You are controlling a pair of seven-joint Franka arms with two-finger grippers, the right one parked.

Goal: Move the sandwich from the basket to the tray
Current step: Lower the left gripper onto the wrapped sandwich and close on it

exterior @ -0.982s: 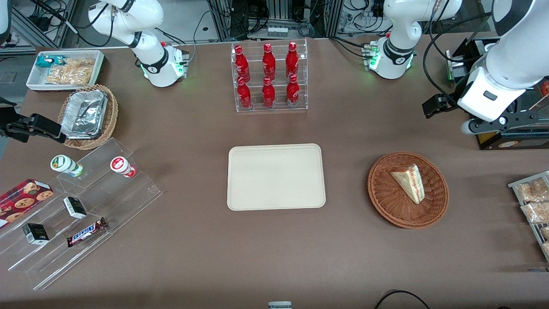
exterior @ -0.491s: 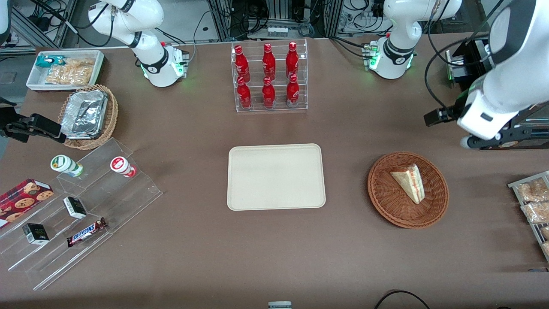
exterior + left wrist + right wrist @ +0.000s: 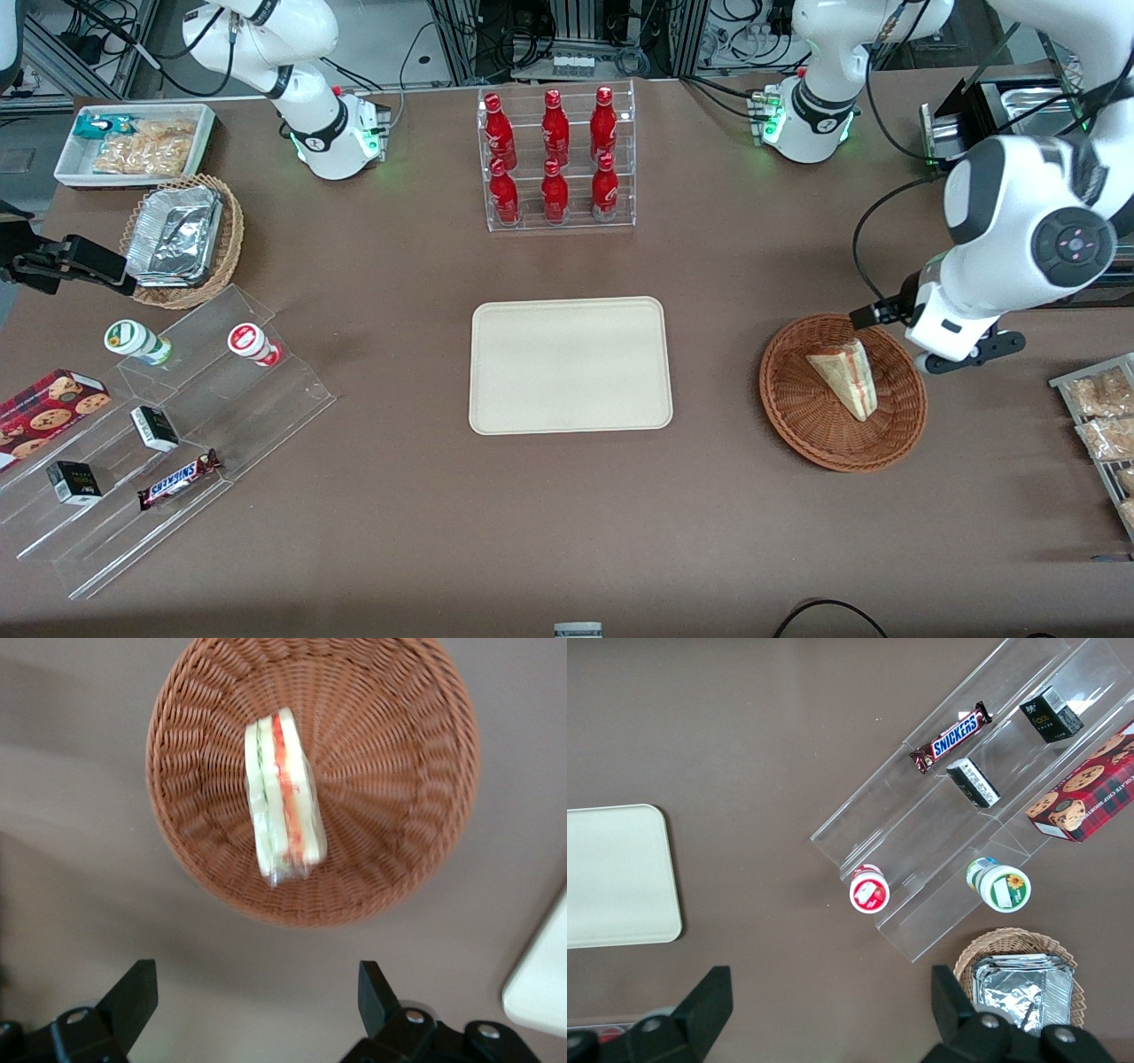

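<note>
The sandwich (image 3: 846, 377) is a pale wedge with red and green filling, lying in the round reddish-brown wicker basket (image 3: 802, 416). The cream tray (image 3: 570, 364) lies flat beside the basket, toward the parked arm's end, with nothing on it. My left gripper (image 3: 952, 347) hangs above the basket's rim on the working arm's side, a little farther from the front camera than the sandwich. In the left wrist view the gripper (image 3: 255, 983) is open and empty over bare table, with the sandwich (image 3: 283, 797) and basket (image 3: 399, 815) just past its fingertips (image 3: 137, 983). A tray corner (image 3: 542, 992) shows there too.
A clear rack of red bottles (image 3: 555, 159) stands farther from the camera than the tray. Bagged snacks (image 3: 1103, 416) lie at the working arm's end. Clear steps with small goods (image 3: 168, 425), a tan basket of foil trays (image 3: 182, 235) and a white snack bin (image 3: 133, 142) are toward the parked arm's end.
My left arm has swung down and toward the front camera, from above the black box at the table's end to the basket's rim. The sandwich, basket and tray have not moved.
</note>
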